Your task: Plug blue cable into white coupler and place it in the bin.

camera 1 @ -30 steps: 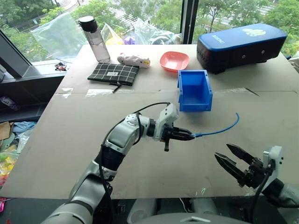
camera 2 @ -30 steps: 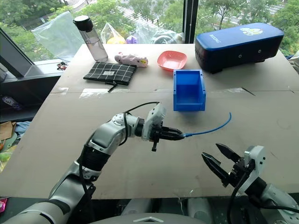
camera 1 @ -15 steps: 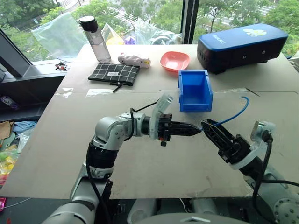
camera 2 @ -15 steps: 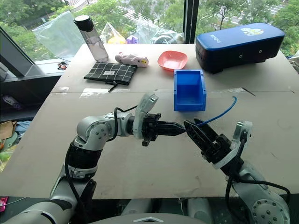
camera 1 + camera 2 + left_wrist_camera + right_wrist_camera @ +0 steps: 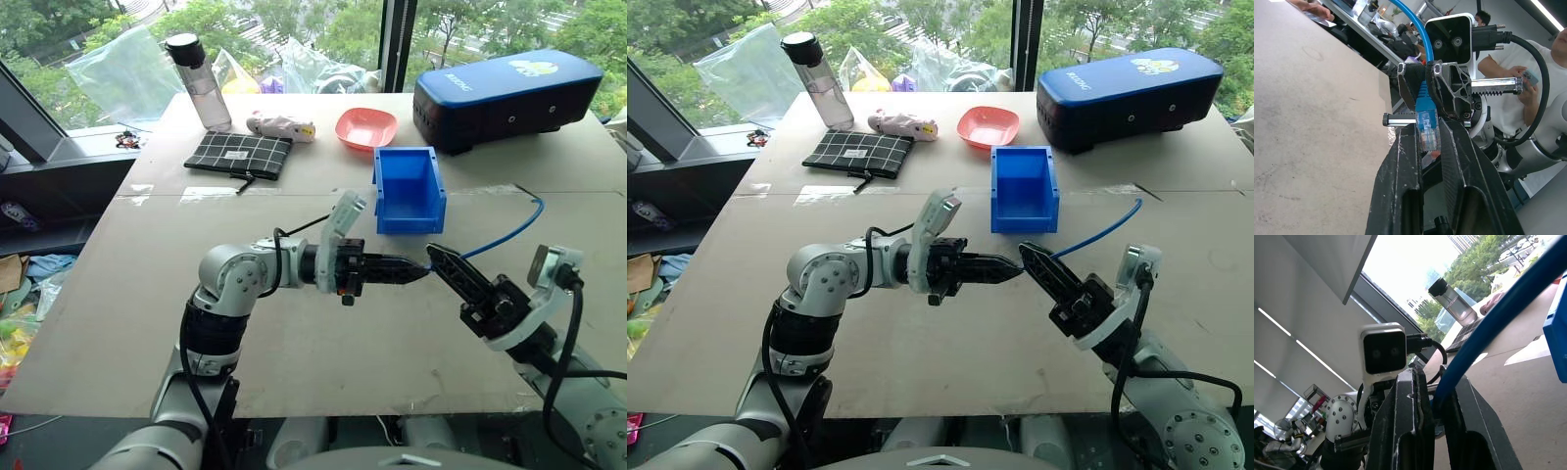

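Only the blue cable (image 5: 1426,105) plug shows — coupler hidden.

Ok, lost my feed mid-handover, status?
Right gripper shut on blue cable behind the plug. Left gripper loosening at plug. Bin empty, nothing in the way.

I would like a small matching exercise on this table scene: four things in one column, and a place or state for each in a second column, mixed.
Things:
1. blue cable
2. bin
3. pink bowl
4. checked pouch

Places or states:
A. lying flat near the water bottle
B. lifted off the table, gripped by the right hand
C. standing empty in the middle of the table
D. beside the dark-blue case

Pairs: 1-B, 2-C, 3-D, 4-A
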Robot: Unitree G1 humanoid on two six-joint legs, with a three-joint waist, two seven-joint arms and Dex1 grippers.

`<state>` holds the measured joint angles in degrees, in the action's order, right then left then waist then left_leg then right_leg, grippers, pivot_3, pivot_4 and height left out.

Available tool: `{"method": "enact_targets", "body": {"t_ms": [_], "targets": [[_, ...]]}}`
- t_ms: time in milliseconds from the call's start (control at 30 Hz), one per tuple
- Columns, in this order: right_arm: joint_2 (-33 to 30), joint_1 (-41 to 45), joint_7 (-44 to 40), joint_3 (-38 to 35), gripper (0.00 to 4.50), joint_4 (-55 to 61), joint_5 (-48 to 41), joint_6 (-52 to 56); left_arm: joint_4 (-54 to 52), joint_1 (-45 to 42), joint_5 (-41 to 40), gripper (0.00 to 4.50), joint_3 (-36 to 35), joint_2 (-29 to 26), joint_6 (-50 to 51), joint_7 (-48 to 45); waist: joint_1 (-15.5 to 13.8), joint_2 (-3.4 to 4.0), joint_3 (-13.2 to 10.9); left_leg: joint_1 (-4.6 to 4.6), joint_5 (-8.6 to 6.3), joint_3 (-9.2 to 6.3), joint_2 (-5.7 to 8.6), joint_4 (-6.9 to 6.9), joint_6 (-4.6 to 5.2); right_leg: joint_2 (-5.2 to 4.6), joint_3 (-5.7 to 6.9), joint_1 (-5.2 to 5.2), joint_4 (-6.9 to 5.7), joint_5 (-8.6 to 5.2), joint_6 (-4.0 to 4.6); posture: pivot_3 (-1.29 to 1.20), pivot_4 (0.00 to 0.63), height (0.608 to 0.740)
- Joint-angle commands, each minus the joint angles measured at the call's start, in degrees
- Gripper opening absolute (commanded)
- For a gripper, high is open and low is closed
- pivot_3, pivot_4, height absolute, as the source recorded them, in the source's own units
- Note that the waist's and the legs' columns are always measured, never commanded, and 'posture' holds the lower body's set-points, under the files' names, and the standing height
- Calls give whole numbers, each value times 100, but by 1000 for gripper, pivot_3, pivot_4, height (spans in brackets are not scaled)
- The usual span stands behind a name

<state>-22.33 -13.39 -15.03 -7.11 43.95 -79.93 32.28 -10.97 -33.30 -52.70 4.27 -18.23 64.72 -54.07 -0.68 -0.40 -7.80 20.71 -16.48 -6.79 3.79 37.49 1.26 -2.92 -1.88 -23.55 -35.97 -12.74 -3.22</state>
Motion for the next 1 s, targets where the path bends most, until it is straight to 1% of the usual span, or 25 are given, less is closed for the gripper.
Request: {"method": "enact_targets", "body": {"t_ms": [33,67,100,133,167,233,400,533,633,833,1000], "targets": [[-45,-30,-84,-117,0,147,-195,-144,-628,243,61,2755,-455,-369,-342,278,9,0,0,0,0,1,-1,-1,0,-2,-3,-1,0,0,0,0,150,740],[-50,-51,-97,-173,0,133,-219,-176,-808,381,261,3225,-481,-554,-526,327,16,0,0,-1,0,1,-1,-1,0,-3,-4,-1,0,0,0,0,150,740],[-54,-67,-113,-223,0,110,-234,-203,-939,502,397,3581,-534,-698,-662,408,32,1,1,0,0,2,-1,-1,0,-3,-5,-2,0,0,0,0,150,740],[-67,-73,-137,-276,0,66,-254,-222,-1051,636,544,4094,-660,-847,-825,547,39,3,1,-3,0,3,-2,-5,-1,-3,-9,-3,0,0,0,0,150,740],[-91,-71,-182,-322,0,4,-267,-229,-1173,822,934,4308,-701,-1072,-1216,661,41,2,1,-5,0,4,-3,-9,-1,-3,-14,-4,0,0,1,0,150,740],[-135,-42,-262,-367,0,-113,-265,-228,-1263,1145,1522,4308,-732,-1470,-1847,733,13,2,1,-4,1,4,-3,-9,-2,-4,-28,-4,1,0,1,0,150,740],[-188,270,-453,-231,0,-476,-75,-122,-939,1901,2323,4308,-1061,-1956,-2870,872,-16,2,2,-3,0,13,0,-8,-1,-7,-28,-3,4,0,2,0,150,740],[-243,448,-573,-145,0,-653,109,-55,-709,2309,2684,4308,-1062,-1919,-3384,1008,-21,2,1,0,0,8,0,-8,-1,-10,-28,-4,6,0,2,0,150,740],[-238,481,-594,-154,0,-679,173,-47,-449,2427,2920,4308,-955,-1842,-3708,1051,-16,2,1,1,-1,7,1,-9,0,-13,-29,-3,6,0,1,0,150,740],[-147,266,-563,-175,0,-504,381,-135,408,2146,3397,4308,-611,-1663,-4467,919,-19,2,1,1,-3,5,1,-10,5,-15,-27,-3,6,1,1,0,150,740],[-38,130,-485,-160,0,-330,505,-218,1165,1861,3764,4308,-262,-1729,-5236,429,-2,2,2,0,-3,6,1,-10,4,-14,-28,-6,5,1,1,0,150,740]]}}
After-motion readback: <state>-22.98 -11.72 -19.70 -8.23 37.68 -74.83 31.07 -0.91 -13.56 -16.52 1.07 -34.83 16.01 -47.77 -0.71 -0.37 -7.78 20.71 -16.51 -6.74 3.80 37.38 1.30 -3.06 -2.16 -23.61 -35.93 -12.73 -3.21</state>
